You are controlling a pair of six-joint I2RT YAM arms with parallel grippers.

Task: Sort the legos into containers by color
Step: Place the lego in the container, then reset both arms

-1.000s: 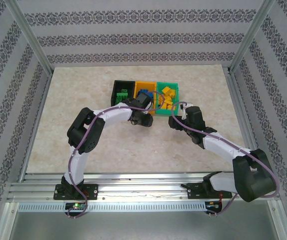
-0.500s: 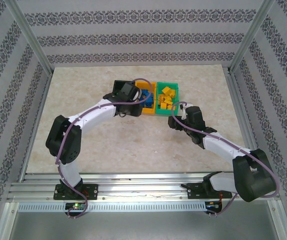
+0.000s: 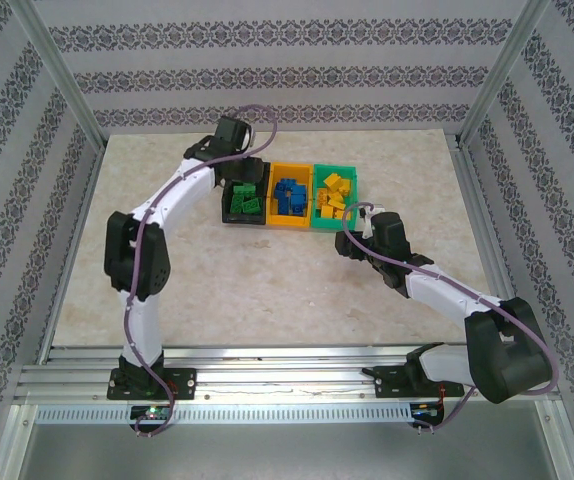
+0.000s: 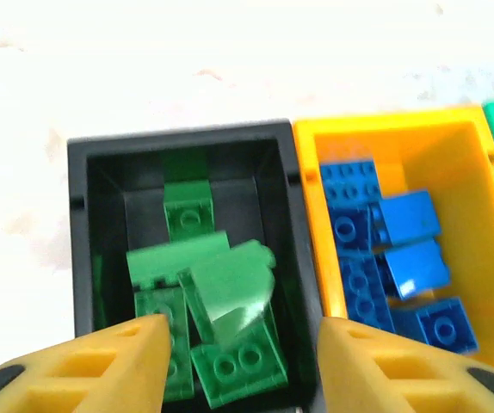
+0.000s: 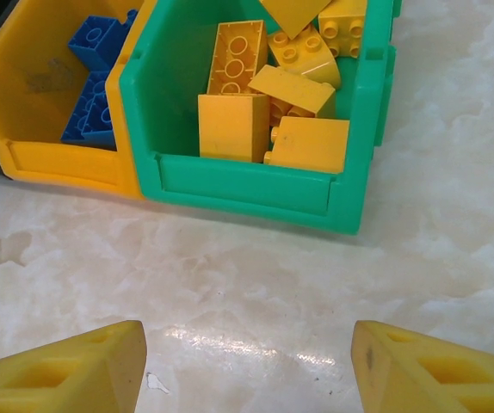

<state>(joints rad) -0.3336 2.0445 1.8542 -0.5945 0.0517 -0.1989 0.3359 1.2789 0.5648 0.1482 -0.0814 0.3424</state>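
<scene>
The left gripper (image 3: 242,172) has swung out over the black bin (image 3: 229,190). 1 second ago it was low in front of the orange bin (image 3: 289,222), and half a second ago it was on its way across. Now the arm is stretched long and the fingers point down into the black bin.

In the left wrist view the left gripper (image 4: 243,331) has its 2 yellow fingers (image 4: 118,361) spread wide with nothing pinched. The green bricks (image 4: 221,370) lie in a pile between and just past the fingertips. 1 green piece (image 4: 230,288) on top looks blurry, so I think it was just let go and is dropping. That would mean 1 more green brick is now in its home.

The blue bricks (image 4: 402,267) sit in the orange bin, off to the side of the right-hand finger.

The right gripper (image 3: 355,228) is in the same spot as 1 second ago. In its own view the right gripper (image 5: 247,335) has its fingers far apart and holds nothing. The table (image 5: 247,275) lies between them. The green bin (image 5: 247,181) is just ahead of the fingertips, with the yellow bricks (image 5: 230,125) inside.

Every brick I can see is in a bin with its own color friends. So I think the sorting is done or nearly done.
</scene>
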